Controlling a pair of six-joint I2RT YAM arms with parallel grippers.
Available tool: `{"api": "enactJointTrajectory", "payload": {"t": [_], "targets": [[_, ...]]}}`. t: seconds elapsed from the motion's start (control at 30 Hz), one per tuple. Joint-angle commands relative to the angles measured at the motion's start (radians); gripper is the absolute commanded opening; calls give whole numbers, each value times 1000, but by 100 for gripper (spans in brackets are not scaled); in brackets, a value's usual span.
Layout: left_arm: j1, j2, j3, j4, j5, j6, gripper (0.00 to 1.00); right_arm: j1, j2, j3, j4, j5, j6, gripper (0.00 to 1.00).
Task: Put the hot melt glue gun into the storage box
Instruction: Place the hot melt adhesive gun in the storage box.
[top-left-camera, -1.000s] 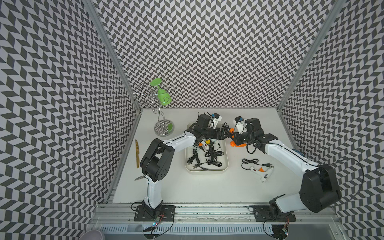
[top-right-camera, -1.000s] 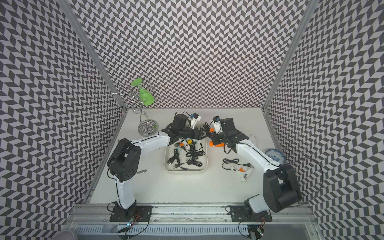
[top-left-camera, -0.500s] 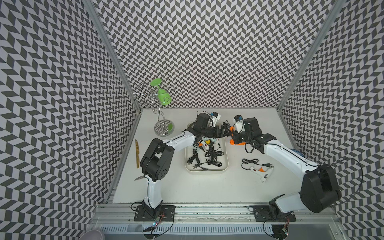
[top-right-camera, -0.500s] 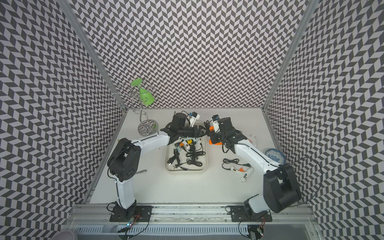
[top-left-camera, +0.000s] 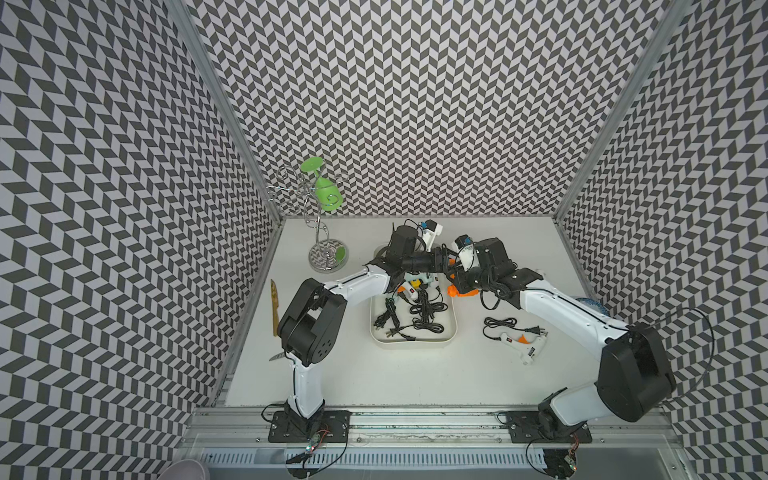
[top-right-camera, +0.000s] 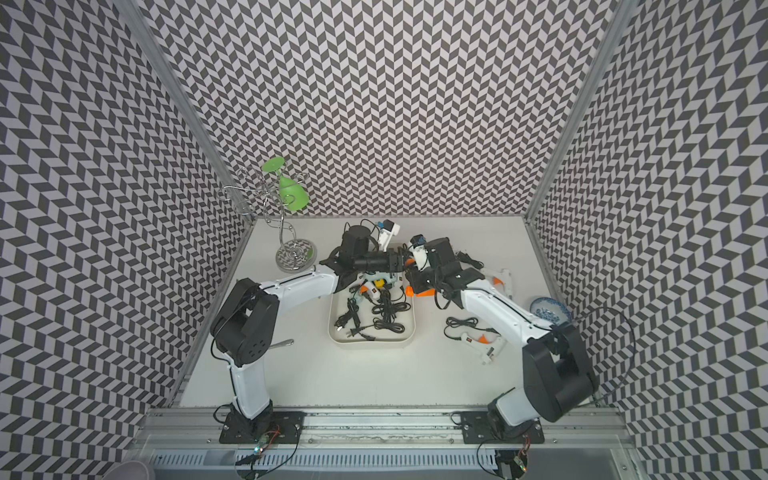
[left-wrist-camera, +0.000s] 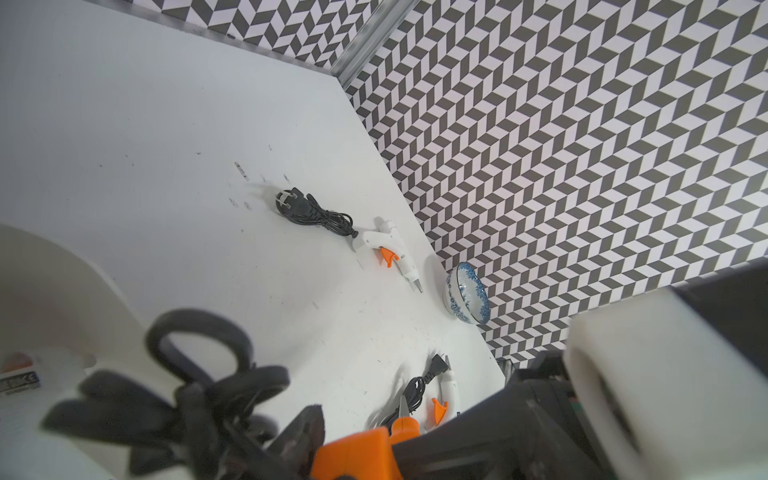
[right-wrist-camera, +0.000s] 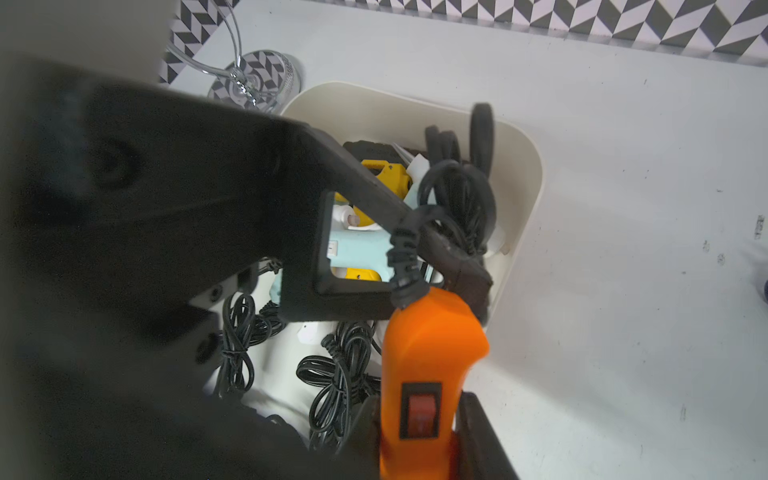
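Note:
My right gripper is shut on the handle of an orange hot melt glue gun, held just off the far right corner of the cream storage box. In both top views my left gripper reaches across the box's far end and meets the orange gun. Its dark fingers stand at the handle's cord end. Whether they press on it is hidden. The box holds a light-blue and yellow glue gun and black cords.
A white glue gun with its cord lies right of the box. Another white glue gun lies behind the right arm, near a blue-patterned bowl. A wire stand with a green glass is back left. A wooden-handled knife lies along the left wall.
My left gripper has risen a little by the orange gun and its jaws have narrowed. The right gripper has brought the gun slightly toward the box.

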Motion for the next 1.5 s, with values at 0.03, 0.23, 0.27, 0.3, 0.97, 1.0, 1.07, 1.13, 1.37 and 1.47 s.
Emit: {"api": "enactJointTrajectory", "payload": {"t": [0.03,0.23,0.27,0.3,0.97,1.0,1.07,1.13,1.37,1.47], "targets": [[-41,-16,-14,3,53,32,59,24,-75,30,150,-30,-3,19],[-40,-50,-43,-4,46,59,39,28,-92,29,175,-34,13,22],[-39,-57,-45,-7,43,63,36,30,-91,32,173,-40,14,23],[-37,-65,-48,-13,40,70,32,33,-87,36,169,-40,18,25],[131,-331,-372,21,88,145,15,32,-222,15,138,170,56,67],[131,-319,-392,49,84,141,15,18,-214,19,124,182,63,67],[126,-279,-428,130,87,116,15,-2,-197,22,104,179,71,67],[104,-235,-456,188,85,110,15,-9,-182,22,93,181,79,67],[44,-170,-558,275,-4,94,24,-11,-176,2,78,205,88,67],[0,-145,-510,126,-67,173,44,-16,-155,1,55,243,83,67]]}}
